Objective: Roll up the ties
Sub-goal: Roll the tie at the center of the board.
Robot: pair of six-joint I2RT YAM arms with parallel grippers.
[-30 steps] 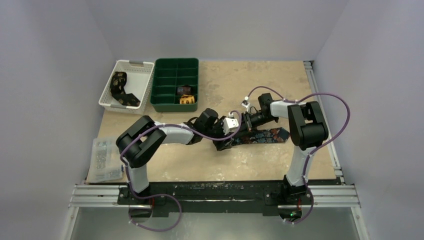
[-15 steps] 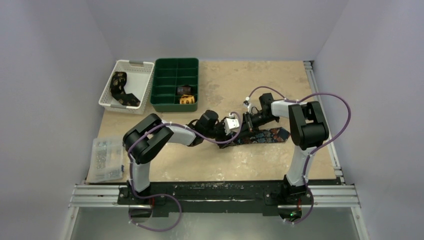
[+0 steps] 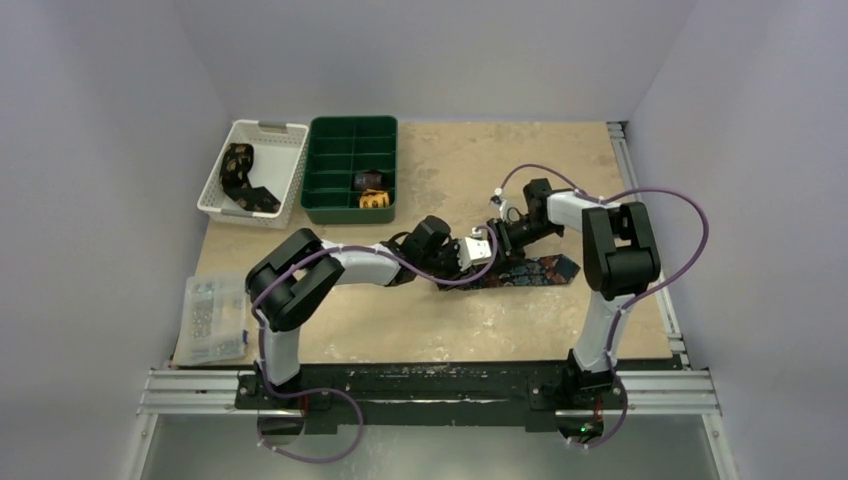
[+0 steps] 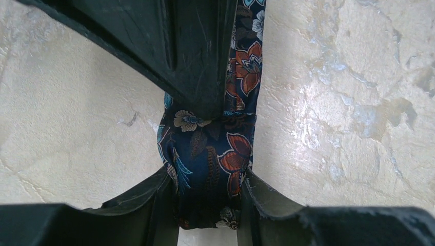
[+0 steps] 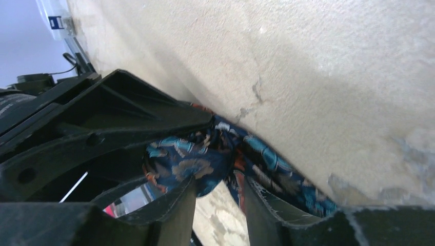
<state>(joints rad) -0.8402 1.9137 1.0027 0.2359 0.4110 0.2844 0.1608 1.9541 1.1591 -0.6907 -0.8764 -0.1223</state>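
Near the middle of the beige mottled tabletop (image 3: 420,330), a dark navy fabric necktie (image 3: 540,270) printed with orange and teal flowers lies with its wide end flat toward the right. Its narrow end is wound into a small roll (image 4: 208,154). Left gripper (image 4: 206,177): the two black fingers press against opposite sides of the roll, clamped on it. Right gripper (image 5: 219,182): fingers apart, tips just at the fabric, holding nothing. Compared with a second ago, the left arm has reached further right and the right wrist has drawn slightly back, so the roll appears to have passed from right to left. Judged stage: rolling well along, most of the length already wound, with the free right gripper probably needed to steady the flat part. Two rolled ties (image 3: 371,182) sit in the dark green compartment tray (image 3: 322,160).
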